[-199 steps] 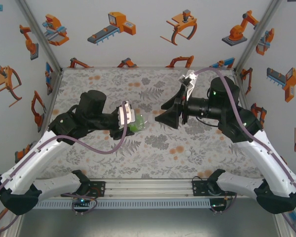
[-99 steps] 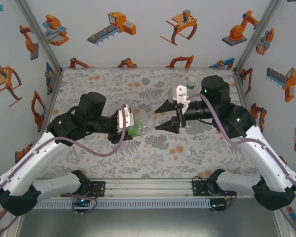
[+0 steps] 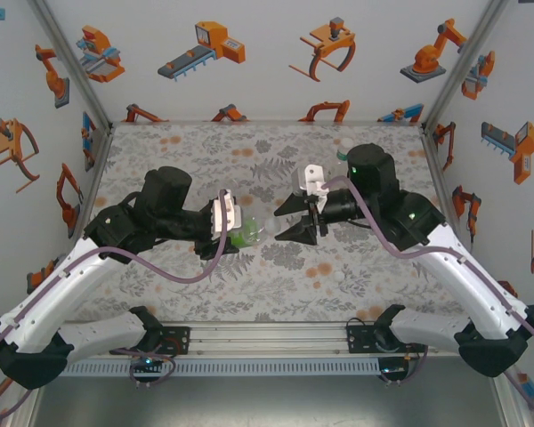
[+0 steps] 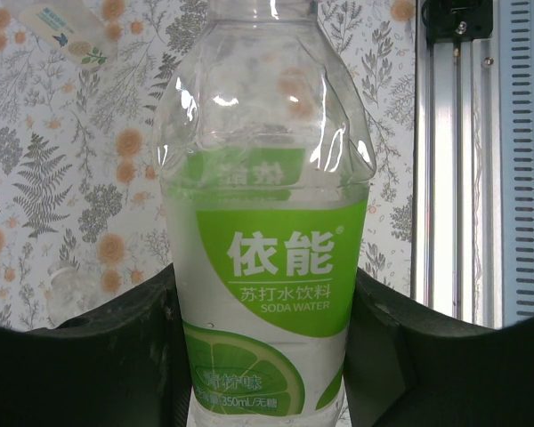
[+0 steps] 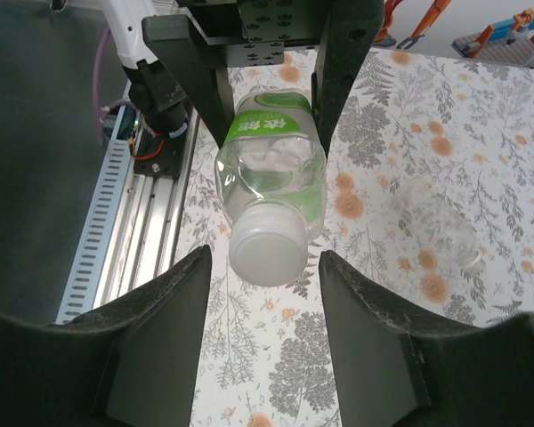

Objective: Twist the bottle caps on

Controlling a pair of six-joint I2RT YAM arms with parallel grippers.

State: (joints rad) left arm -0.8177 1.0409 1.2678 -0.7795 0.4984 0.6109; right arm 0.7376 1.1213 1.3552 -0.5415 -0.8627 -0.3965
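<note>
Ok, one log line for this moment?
left gripper: shut on green-label bottle | white cap: on bottle neck | right gripper: open, straddling cap, gap each side

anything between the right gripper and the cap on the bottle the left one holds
Nothing: in the right wrist view the white cap sits between the right gripper's open fingers, bare gap each side.

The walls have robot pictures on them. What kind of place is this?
Probably a robot practice booth: a left arm and right arm bolted to a metal rail, and a flowery table boxed in by those walls.
</note>
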